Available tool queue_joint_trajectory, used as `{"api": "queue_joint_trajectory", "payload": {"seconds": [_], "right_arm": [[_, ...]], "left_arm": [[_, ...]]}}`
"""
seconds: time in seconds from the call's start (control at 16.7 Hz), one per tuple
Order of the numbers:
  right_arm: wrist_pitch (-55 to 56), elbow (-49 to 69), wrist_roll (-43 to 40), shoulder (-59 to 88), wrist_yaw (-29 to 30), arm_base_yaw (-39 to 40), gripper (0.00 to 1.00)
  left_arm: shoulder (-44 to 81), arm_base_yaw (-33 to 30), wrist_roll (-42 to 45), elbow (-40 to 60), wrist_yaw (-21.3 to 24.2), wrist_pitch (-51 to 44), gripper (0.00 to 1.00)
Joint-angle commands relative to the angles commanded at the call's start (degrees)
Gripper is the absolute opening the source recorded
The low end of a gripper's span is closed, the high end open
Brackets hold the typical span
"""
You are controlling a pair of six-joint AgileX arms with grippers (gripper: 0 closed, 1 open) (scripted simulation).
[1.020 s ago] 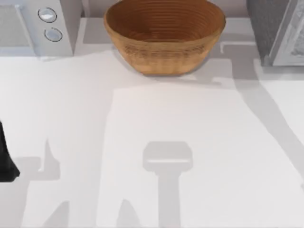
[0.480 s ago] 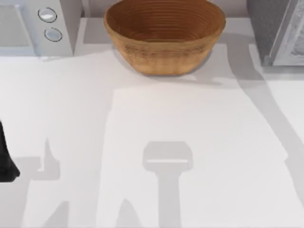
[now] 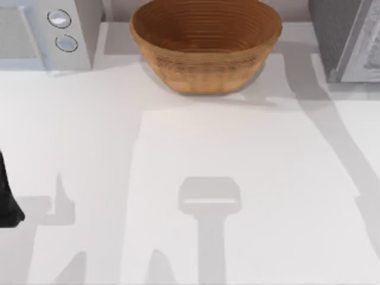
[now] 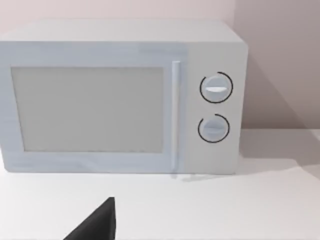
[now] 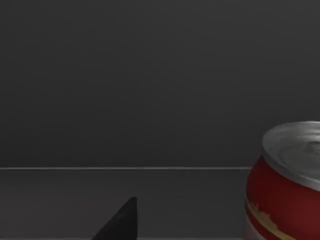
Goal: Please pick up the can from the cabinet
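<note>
Can, red with a silver lid, stands upright inside the dark cabinet, off to one side of my right gripper's fingertip; whether that gripper is released or clenched I cannot tell. My left arm sits parked at the table's left edge, facing the microwave.

Matte black left arm; each wrist view shows a black, pointed fingertip.

White table lies open across its middle; a wicker basket, microwave and grey cabinet crowd the far edge.
</note>
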Motion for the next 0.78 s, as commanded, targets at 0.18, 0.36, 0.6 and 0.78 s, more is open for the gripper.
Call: {"api": "queue_joint_trajectory", "payload": {"seconds": [0.18,0.36,0.6,0.78], "right_arm": [[0.0,0.0,0.0,0.0,0.0,0.0,0.47],[0.0,0.0,0.0,0.0,0.0,0.0,0.25],[0.0,0.0,0.0,0.0,0.0,0.0,0.0],[0.0,0.0,0.0,0.0,0.0,0.0,0.0]], "left_arm": [[0.0,0.0,0.0,0.0,0.0,0.0,1.0],[0.0,0.0,0.0,0.0,0.0,0.0,1.0],[0.0,0.0,0.0,0.0,0.0,0.0,1.0],[0.0,0.0,0.0,0.0,0.0,0.0,1.0]]}}
